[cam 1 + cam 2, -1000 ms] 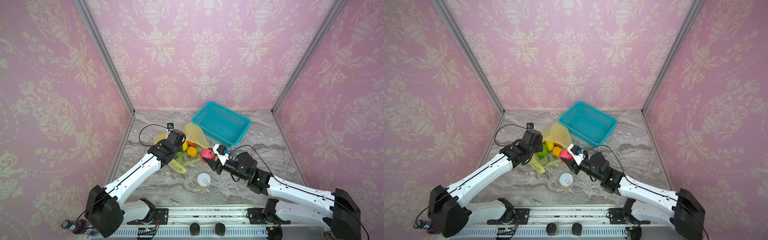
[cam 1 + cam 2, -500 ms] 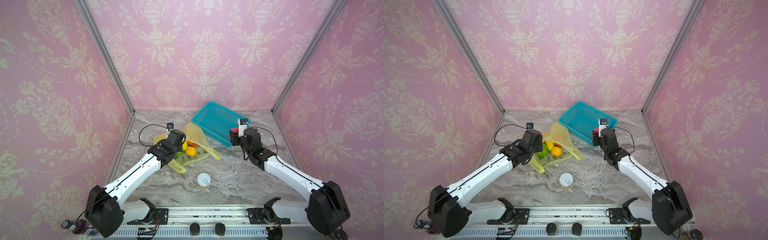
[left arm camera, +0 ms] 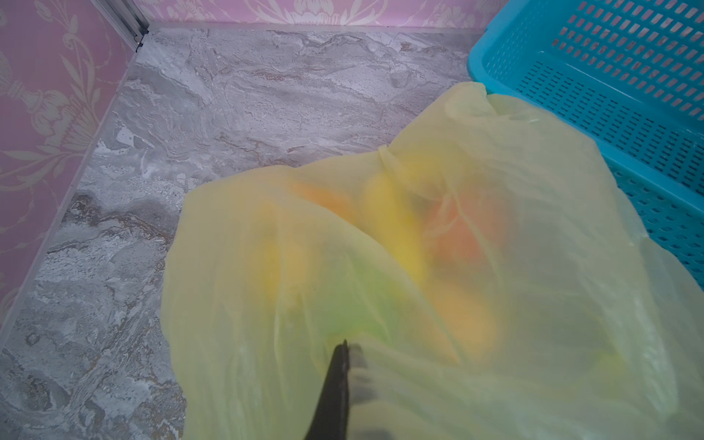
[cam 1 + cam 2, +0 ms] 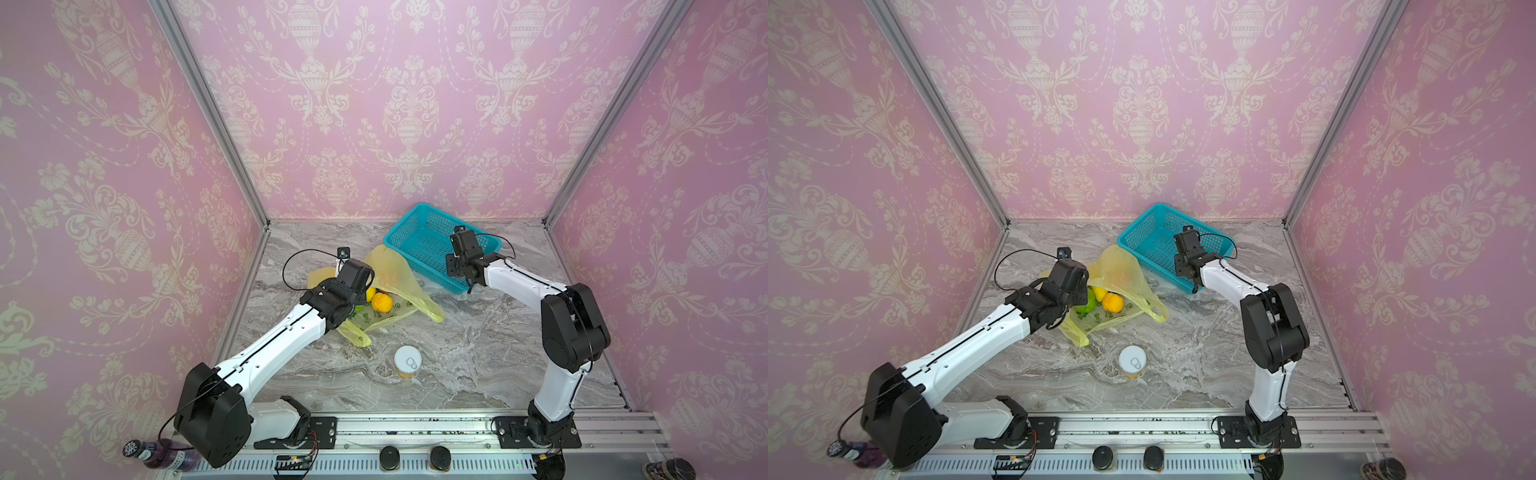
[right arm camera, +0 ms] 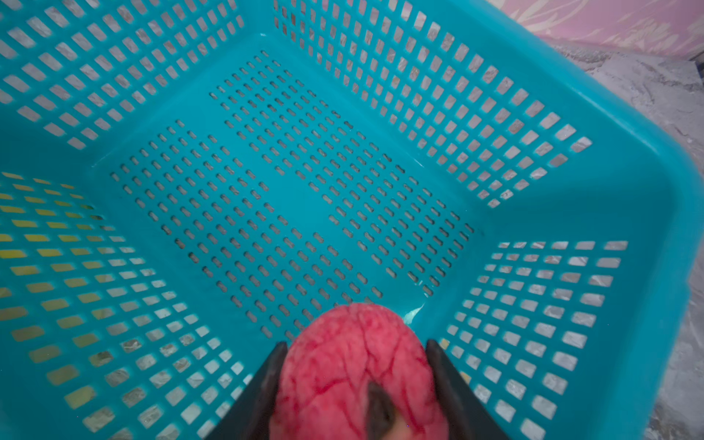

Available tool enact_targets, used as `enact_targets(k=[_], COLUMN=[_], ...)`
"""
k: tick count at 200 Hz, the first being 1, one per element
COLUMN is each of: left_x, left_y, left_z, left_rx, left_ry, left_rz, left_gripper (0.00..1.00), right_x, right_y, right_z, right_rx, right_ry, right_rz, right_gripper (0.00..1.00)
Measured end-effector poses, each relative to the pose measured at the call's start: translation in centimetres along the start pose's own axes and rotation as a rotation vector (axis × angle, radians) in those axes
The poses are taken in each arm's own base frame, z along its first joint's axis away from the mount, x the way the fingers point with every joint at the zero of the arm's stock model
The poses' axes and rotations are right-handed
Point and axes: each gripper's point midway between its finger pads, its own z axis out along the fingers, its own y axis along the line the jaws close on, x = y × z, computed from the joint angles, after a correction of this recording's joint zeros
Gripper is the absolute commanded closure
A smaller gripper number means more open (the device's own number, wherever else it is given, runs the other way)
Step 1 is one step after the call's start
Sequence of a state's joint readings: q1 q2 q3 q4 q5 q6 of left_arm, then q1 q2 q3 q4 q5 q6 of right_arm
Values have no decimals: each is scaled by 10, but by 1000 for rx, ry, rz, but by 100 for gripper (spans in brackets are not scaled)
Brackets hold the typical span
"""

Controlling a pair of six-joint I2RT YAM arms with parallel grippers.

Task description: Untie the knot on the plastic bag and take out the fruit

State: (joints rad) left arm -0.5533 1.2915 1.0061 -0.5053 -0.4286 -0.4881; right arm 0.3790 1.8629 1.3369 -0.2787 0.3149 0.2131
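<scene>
Two hands hold something: the right hand (image 5: pixel 356 344) clamps a pink-red fruit (image 5: pixel 354 381) between its fingers (image 5: pixel 266 377) above the inside of the turquoise basket (image 5: pixel 628 198) on the marble surface (image 4: pixel 457 353). The left hand (image 3: pixel 346 352) is pinched tight on the plastic bag (image 4: pixel 395 270), which lies just beside the basket with an orange fruit (image 4: pixel 1113 302), a yellow fruit (image 4: pixel 1099 293) and a green fruit (image 4: pixel 1086 301) at its open mouth.

Tabletop (image 4: pixel 478 345): grey marble pattern, flat. I count three things lying on it. Turquoise perforated basket (image 4: pixel 401 226) stands at the back, set cornerwise. Pale-yellow plastic bag (image 4: pixel 395 266) lies crumpled just beside the basket's near-left wall; touching or not, I cannot tell. White-lidded can (image 4: pixel 407 362) stands upright nearer the front, near the bag's front corner, well apart from the basket.
</scene>
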Motion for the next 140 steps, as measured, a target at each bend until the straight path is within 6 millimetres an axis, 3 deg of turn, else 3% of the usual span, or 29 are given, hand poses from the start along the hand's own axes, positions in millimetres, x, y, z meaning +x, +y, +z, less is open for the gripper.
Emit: enact_targets(k=[62, 140], left_x=[1, 2], left_y=[0, 0], left_z=[0, -1], left_rx=[2, 3], left_ry=[7, 8], left_rz=[3, 3], left_gripper=[100, 100], right_x=[28, 77], right_y=[2, 53], right_z=[-12, -52], right_rx=[-41, -224], right_ry=[72, 115], right_rz=[51, 17], right_gripper=[100, 100])
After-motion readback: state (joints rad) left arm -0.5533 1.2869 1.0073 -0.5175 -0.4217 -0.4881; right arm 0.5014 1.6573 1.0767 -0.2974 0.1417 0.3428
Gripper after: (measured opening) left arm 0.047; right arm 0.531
